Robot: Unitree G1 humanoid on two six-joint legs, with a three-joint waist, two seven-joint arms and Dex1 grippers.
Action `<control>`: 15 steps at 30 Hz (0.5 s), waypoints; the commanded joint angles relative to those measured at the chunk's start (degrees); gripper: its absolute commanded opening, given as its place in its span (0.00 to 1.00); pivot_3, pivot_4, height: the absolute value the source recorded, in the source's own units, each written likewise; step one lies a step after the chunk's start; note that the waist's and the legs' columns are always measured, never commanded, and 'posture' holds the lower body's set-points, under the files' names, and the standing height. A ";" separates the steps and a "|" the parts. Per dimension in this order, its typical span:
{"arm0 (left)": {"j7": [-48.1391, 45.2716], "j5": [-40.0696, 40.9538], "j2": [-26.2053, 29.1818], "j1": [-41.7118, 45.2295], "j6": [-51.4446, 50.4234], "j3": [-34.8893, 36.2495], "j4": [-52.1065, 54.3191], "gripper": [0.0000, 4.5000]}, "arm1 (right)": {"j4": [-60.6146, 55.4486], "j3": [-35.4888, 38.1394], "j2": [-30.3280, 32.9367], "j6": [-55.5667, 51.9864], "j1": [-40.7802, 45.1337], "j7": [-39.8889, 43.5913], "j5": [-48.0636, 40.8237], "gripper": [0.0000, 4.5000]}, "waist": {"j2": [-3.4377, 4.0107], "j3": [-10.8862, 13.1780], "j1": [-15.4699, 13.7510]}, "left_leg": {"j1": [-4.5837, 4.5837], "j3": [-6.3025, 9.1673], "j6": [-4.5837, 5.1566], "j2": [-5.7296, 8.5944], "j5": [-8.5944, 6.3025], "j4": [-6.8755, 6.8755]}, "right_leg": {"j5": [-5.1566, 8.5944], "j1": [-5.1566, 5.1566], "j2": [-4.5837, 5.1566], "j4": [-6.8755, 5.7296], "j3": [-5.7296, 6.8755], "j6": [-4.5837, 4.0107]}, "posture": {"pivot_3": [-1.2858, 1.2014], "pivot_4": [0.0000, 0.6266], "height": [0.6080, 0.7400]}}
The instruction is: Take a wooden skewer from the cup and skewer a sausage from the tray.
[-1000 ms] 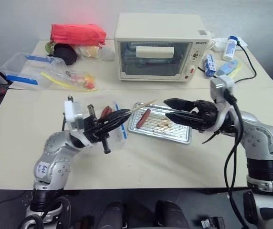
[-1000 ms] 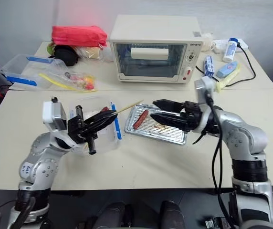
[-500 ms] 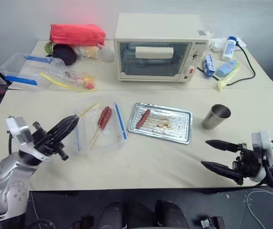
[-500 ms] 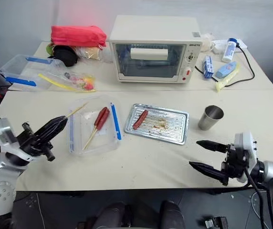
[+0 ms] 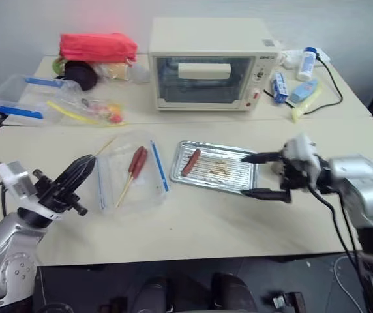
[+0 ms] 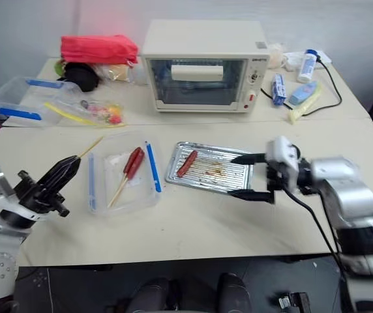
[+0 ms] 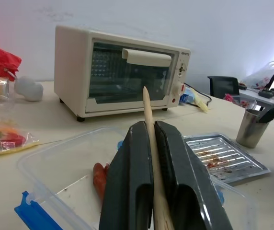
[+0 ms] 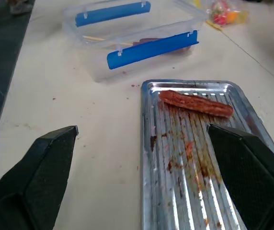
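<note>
My left gripper (image 5: pixel 77 173) is shut on the wooden skewer (image 5: pixel 105 146), near the table's left front, left of the clear box. The skewer's tip points up and toward the oven, seen as a pale stick (image 7: pixel 149 115) between the black fingers. The silver tray (image 5: pixel 232 175) lies mid-table with one reddish-brown sausage (image 5: pixel 190 162) at its left end. My right gripper (image 5: pixel 257 175) stands open at the tray's right end, pointing left along it, with nothing between its fingers (image 8: pixel 36 182). The sausage (image 8: pixel 196 103) lies ahead of them. The steel cup (image 7: pixel 248 129) stands just past the tray's right end.
A clear plastic box (image 5: pixel 149 192) with blue strips sits left of the tray and holds two sausages on sticks. A cream toaster oven (image 5: pixel 206 62) stands behind. A red bag (image 5: pixel 98 45), plastic bags and blue-capped bottles (image 5: pixel 306 63) line the back.
My left gripper carried the skewer left, away from over the box, then held still. My right gripper swung back to the table's right front, then returned to the tray's right end, still open.
</note>
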State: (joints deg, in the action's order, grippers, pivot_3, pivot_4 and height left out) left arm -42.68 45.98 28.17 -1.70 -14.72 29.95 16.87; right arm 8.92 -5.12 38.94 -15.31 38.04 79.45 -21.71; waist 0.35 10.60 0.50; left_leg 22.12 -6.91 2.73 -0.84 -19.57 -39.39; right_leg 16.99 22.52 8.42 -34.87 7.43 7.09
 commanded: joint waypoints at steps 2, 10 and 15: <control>1.33 -0.40 -0.03 0.68 1.22 0.18 1.01 0.00 | 15.13 -8.43 -7.51 7.29 13.77 4.04 7.74 1.00 | -0.01 0.00 0.67 | -0.01 0.02 -0.01 0.00 0.01 -0.01 | 0.00 0.00 0.00 -0.03 0.03 0.00 | 0.52 0.24 1.00; 3.12 -1.07 -1.15 0.37 2.05 -1.03 2.43 0.00 | 47.00 -15.00 -18.76 26.28 31.02 1.84 21.00 1.00 | -0.02 0.01 1.26 | 0.06 0.20 -0.01 0.07 0.02 0.00 | 0.00 -0.03 0.03 -0.09 0.21 0.00 | 0.52 0.24 1.00; 4.23 -1.03 -1.85 -0.63 2.37 -1.30 4.16 0.00 | 57.17 -15.78 -23.01 35.17 34.94 0.59 26.34 1.00 | -0.01 0.01 1.60 | 0.06 0.20 -0.03 0.02 0.03 0.00 | 0.00 -0.01 0.00 -0.13 0.19 0.00 | 0.52 0.24 1.00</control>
State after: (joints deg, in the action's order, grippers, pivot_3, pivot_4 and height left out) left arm -38.87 44.83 26.39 -1.76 -13.58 28.11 18.10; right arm 64.58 -21.04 16.70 16.71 71.52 80.49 3.46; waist 0.34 10.61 2.10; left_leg 22.17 -6.71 2.70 -0.82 -19.55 -39.38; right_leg 17.00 22.51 8.43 -35.01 7.61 7.09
